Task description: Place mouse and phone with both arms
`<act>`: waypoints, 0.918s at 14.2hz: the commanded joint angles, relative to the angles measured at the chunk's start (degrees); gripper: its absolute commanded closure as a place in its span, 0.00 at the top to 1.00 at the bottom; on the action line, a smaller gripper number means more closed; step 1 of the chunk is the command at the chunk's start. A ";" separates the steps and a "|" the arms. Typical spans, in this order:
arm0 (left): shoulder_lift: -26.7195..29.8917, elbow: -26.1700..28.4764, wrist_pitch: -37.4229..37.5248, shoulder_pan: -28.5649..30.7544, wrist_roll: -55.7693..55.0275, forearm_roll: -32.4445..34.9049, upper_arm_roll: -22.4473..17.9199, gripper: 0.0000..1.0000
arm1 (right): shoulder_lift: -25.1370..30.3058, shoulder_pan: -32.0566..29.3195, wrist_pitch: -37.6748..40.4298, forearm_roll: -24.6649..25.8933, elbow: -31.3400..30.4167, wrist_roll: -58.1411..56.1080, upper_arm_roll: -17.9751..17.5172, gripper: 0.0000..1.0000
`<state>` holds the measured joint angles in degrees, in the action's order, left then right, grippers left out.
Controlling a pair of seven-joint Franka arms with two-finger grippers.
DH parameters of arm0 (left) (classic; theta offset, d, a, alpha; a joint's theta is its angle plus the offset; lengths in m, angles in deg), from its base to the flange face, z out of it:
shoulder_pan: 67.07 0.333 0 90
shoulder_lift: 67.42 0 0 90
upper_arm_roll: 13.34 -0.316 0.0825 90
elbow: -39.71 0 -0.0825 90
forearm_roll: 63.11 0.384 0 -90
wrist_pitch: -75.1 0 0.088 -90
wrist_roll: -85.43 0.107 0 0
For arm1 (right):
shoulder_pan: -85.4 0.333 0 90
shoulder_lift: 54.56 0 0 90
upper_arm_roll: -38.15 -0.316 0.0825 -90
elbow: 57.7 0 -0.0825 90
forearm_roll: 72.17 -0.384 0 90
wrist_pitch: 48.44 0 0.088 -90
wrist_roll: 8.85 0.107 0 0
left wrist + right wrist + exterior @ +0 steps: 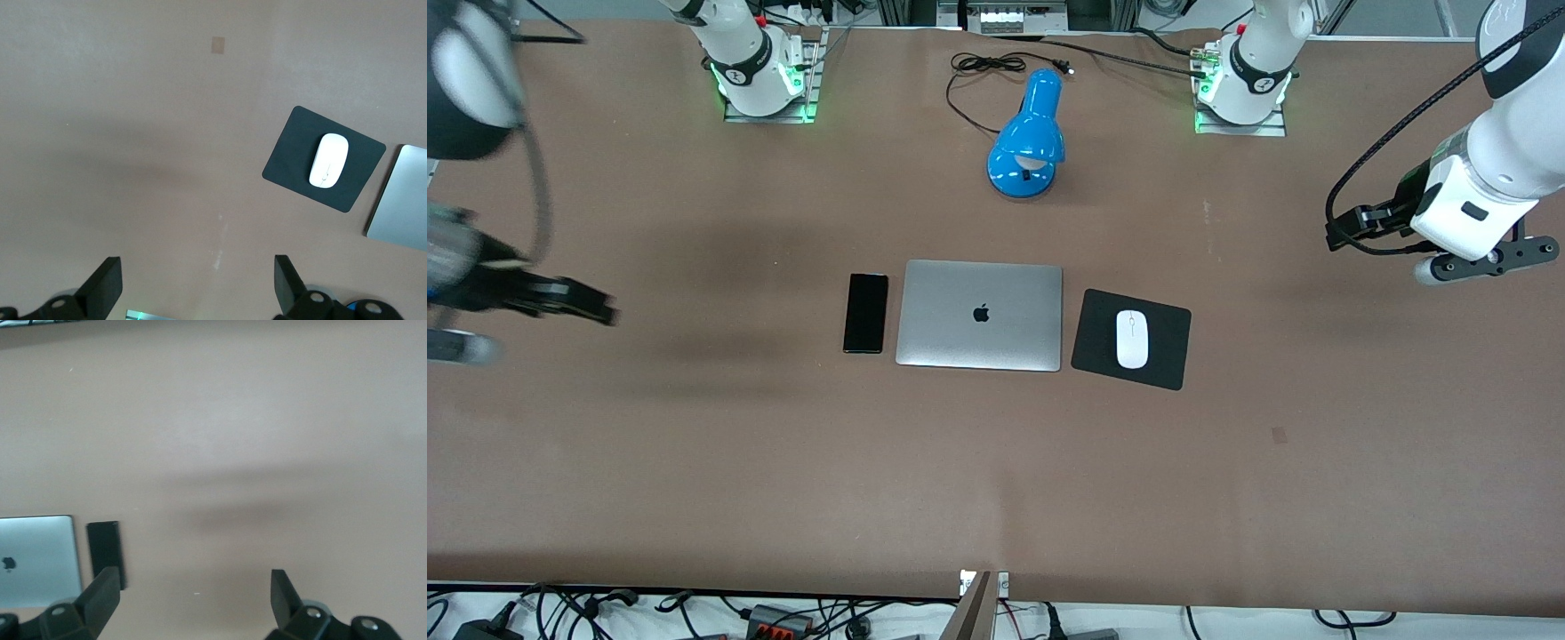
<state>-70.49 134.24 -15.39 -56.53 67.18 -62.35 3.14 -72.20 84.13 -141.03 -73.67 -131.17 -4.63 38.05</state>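
The white mouse (1131, 339) lies on a black mouse pad (1094, 333) beside a closed silver laptop (980, 315), toward the left arm's end. The black phone (866, 313) lies flat beside the laptop, toward the right arm's end. My left gripper (1347, 231) is open and empty, up over bare table at the left arm's end, well apart from the mouse. Its wrist view shows the gripper (198, 283), the mouse (328, 160) and the pad (287, 163). My right gripper (596, 308) is open and empty over bare table at the right arm's end. Its wrist view shows the gripper (195, 593) and the phone (105, 547).
A blue desk lamp (1028, 133) with a black cord (978, 67) stands farther from the front camera than the laptop, between the arm bases. A small tape patch (1280, 435) marks the brown table nearer to the front camera than the mouse pad.
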 commanded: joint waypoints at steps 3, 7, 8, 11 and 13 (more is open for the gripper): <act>1.40 0.83 -1.08 0.53 1.73 -1.11 0.05 1.00 | 2.07 0.37 0.40 0.44 -0.36 -6.50 2.64 1.00; 1.31 0.83 -1.00 0.53 1.82 -1.20 0.05 1.00 | 6.63 1.09 -2.49 1.40 -7.01 -6.51 2.83 1.00; 1.31 0.83 -1.00 0.53 1.82 -1.11 0.05 1.00 | 9.26 1.18 -4.42 1.93 -11.04 -6.60 2.74 1.00; 1.31 0.83 -1.08 0.53 1.73 -1.20 0.05 1.00 | 17.17 1.18 -8.91 3.17 -22.48 -7.30 2.48 1.00; 1.31 0.74 -1.08 0.53 1.73 -1.20 0.05 1.00 | 20.35 1.09 -9.28 3.17 -26.89 -8.00 2.48 1.00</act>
<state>-70.25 134.24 -15.91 -56.47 67.62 -62.36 3.12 -58.79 84.65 -147.51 -71.18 -148.84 -11.03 39.98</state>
